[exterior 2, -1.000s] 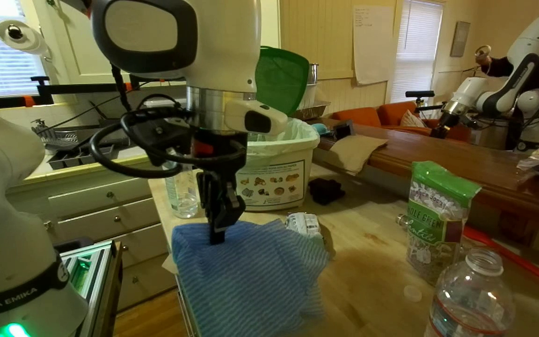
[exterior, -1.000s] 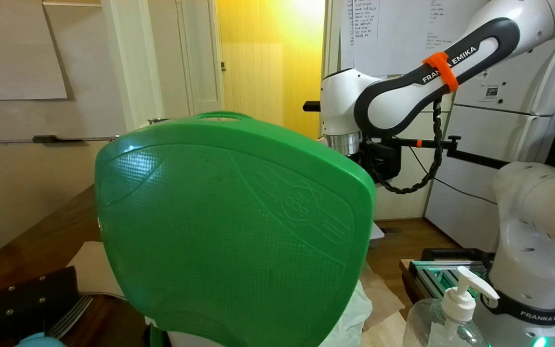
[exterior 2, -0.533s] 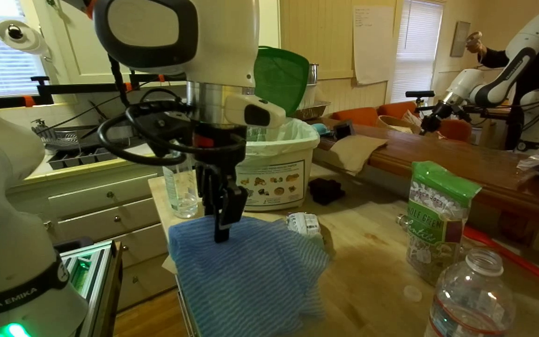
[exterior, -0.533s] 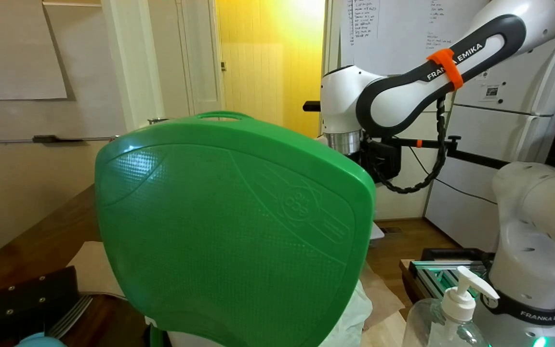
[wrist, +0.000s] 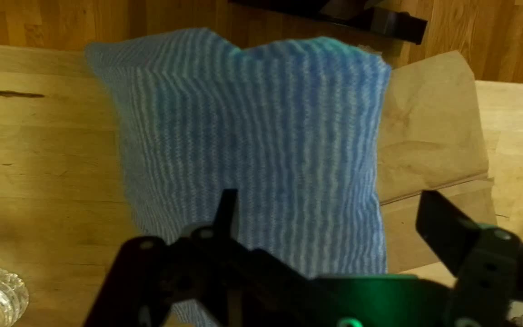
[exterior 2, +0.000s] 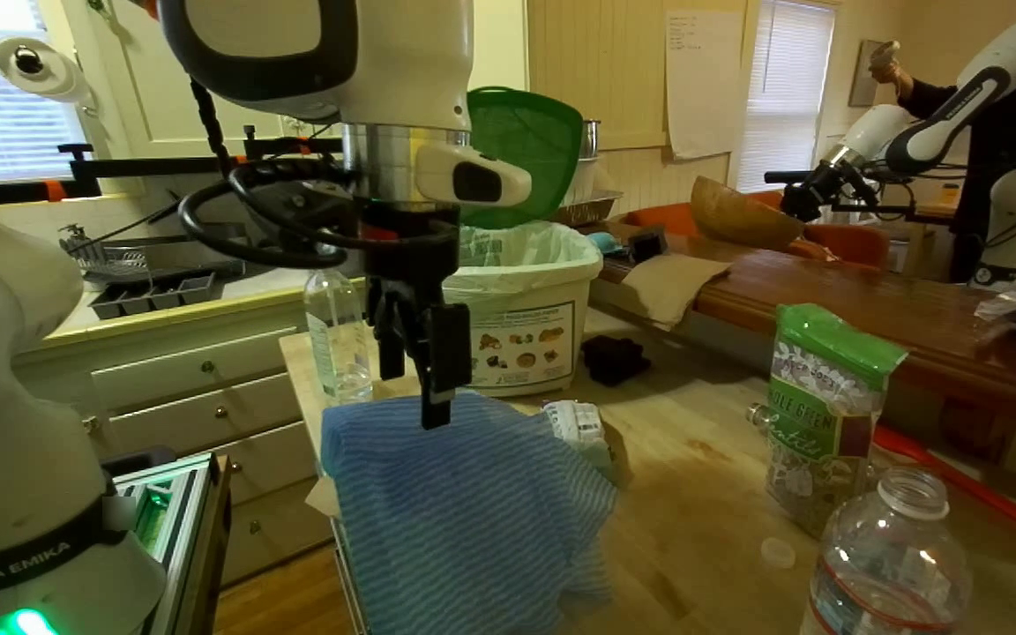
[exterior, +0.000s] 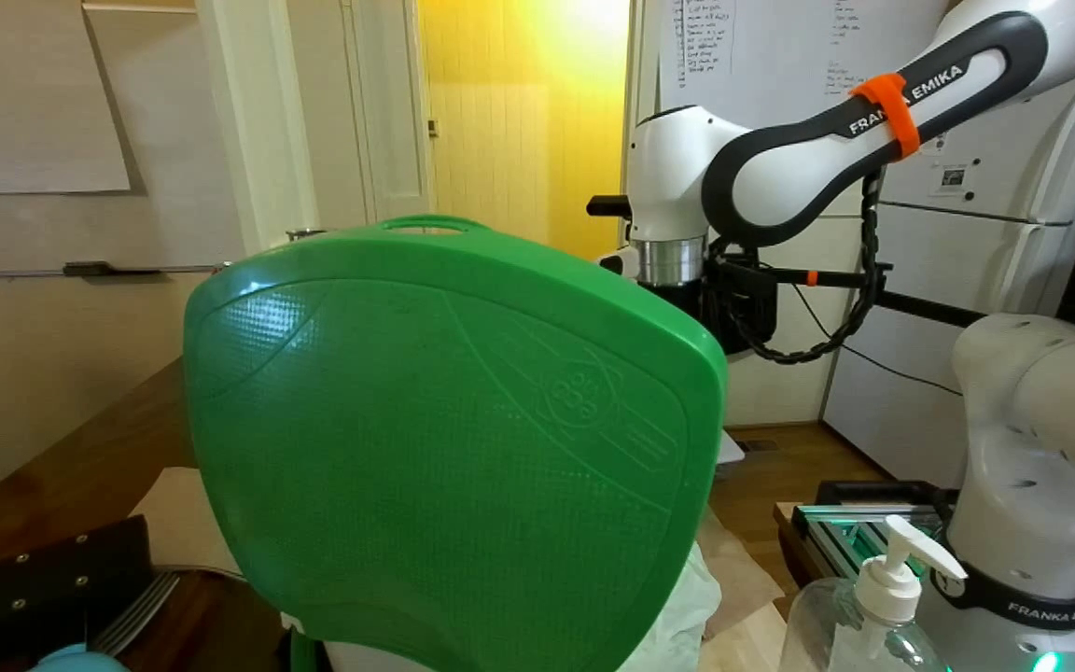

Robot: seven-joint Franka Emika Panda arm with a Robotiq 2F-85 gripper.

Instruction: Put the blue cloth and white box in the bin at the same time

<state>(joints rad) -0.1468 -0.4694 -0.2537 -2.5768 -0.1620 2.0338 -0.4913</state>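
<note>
The blue striped cloth (exterior 2: 473, 503) lies spread on the wooden table, one side reaching the table's edge, as the wrist view also shows of the cloth (wrist: 261, 136). Above it my gripper (exterior 2: 414, 394) hangs open. In the wrist view the gripper (wrist: 329, 194) has its fingers wide apart, one over the cloth and the other over brown paper, with nothing held. A small white packet, apparently the white box (exterior 2: 577, 422), sits against the cloth's far corner, partly covered. Behind stands the white bin (exterior 2: 521, 287), lined with a bag; its green lid (exterior: 453, 439) is raised.
A clear bottle (exterior 2: 336, 339) stands beside the bin, close to the gripper. The lentil bag (exterior 2: 830, 414) and a plastic bottle (exterior 2: 887, 556) stand across the table. A dark bundle (exterior 2: 614, 359) lies by the bin. Brown paper (wrist: 434, 136) lies beside the cloth.
My gripper has risen off the cloth and its fingers have spread apart. The cloth stays on the table, its near-bin edge slightly shifted. In the background another arm and a person move.
</note>
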